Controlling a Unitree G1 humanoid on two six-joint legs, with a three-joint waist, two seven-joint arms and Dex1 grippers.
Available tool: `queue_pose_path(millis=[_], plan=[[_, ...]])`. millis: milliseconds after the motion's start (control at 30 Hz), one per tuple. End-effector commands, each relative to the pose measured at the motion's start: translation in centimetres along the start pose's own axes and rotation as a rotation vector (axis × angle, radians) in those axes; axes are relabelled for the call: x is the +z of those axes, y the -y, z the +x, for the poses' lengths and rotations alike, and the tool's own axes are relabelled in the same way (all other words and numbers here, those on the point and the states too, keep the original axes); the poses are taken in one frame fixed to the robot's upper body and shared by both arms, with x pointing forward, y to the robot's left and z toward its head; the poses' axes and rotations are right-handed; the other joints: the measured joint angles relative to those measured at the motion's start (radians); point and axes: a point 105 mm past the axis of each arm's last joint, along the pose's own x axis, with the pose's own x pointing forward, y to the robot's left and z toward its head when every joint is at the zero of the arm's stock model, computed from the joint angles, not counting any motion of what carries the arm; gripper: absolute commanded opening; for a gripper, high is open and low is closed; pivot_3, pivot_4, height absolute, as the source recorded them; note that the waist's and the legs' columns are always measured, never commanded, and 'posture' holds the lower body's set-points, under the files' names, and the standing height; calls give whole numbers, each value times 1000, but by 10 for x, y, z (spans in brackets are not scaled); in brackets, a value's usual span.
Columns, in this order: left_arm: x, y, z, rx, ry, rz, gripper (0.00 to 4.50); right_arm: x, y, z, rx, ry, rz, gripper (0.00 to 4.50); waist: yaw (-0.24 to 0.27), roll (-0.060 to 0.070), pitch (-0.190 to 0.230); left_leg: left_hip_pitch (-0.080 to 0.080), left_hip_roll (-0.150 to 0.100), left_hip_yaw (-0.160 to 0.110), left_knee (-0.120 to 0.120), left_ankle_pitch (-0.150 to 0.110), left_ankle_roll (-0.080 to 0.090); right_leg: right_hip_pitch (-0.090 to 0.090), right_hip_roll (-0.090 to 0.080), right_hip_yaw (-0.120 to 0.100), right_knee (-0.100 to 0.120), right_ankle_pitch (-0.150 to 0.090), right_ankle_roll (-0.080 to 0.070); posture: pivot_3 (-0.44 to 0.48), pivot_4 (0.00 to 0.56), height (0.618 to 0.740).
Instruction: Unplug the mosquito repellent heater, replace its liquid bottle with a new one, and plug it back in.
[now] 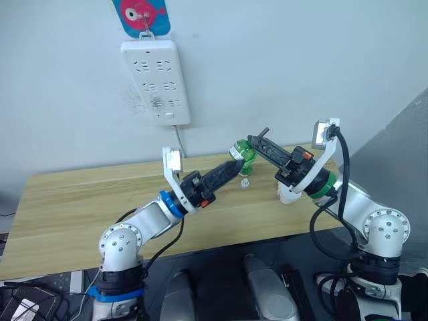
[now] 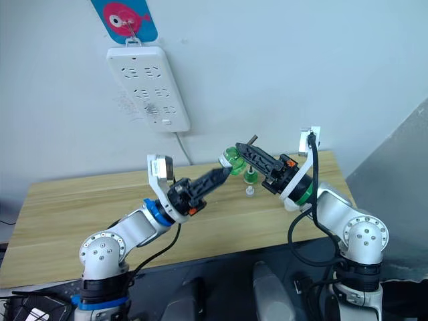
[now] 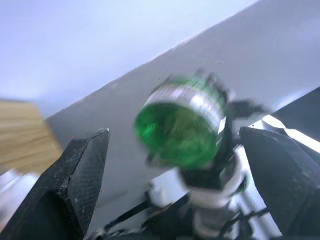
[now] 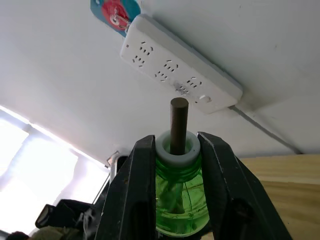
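White plastic, a single power strip [image 1: 155, 80] hangs on the wall at the left, under one blue hanger with a pink fish [image 1: 142, 15]; its cord drops behind the pale wooden desk [image 1: 80, 200]. There are two pincers and one bottle held between them. The left pincer [image 1: 235, 167] reaches up over the middle of the desk with its fingers spread wide; its wrist view shows the round base of the green liquid bottle [image 4: 177, 192] in the gap, blurred and apparently touching neither finger. The right pincer [image 4: 175, 142] is clenched on that bottle's neck. Its wrist view shows a white collar and one dark wick rod [image 4: 178, 125] standing out of it, pointed towards the strip. Just below the held bottle, a second small green item [image 1: 246, 178] stands on the desk, too small to tell apart. Furthest right, the mosquito repellent heater [image 1: 287, 195] looks to be the white rounded piece on the desk beneath the right wrist, mostly hidden and not plugged into the strip.
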Motion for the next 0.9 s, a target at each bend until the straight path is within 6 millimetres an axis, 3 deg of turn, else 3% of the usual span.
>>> queue_pose_path(millis=[33, 700, 833, 900], plan=[[4, 15, -2, -42, 30, -31, 4457, 10, -14, 1, 45, 34, 16, 858, -2, 0, 0, 0, 0, 0, 0, 0, 0, 0, 0, 0, 0, 0, 0, -225, 242, 740], [0, 19, 4, -76, 15, -100, 4457, 1, -23, -2, 87, -17, 79, 858, 2, 0, 0, -3, 0, -1, 2, 0, 0, -1, 1, 1, -1, 0, 0, -224, 243, 740], [0, 18, 4, -79, 8, -102, 3565, 1, -24, 0, 96, -19, 85, 858, 2, 0, 0, -3, 0, -1, 2, 0, 0, -1, 1, 1, -1, 0, 0, -224, 243, 740], [-2, 19, 4, -86, -3, -110, 2883, 1, -26, 1, 104, -18, 87, 858, 2, 0, 0, -3, 0, -1, 2, 0, 0, -1, 1, 1, -1, 0, 0, -223, 243, 740]])
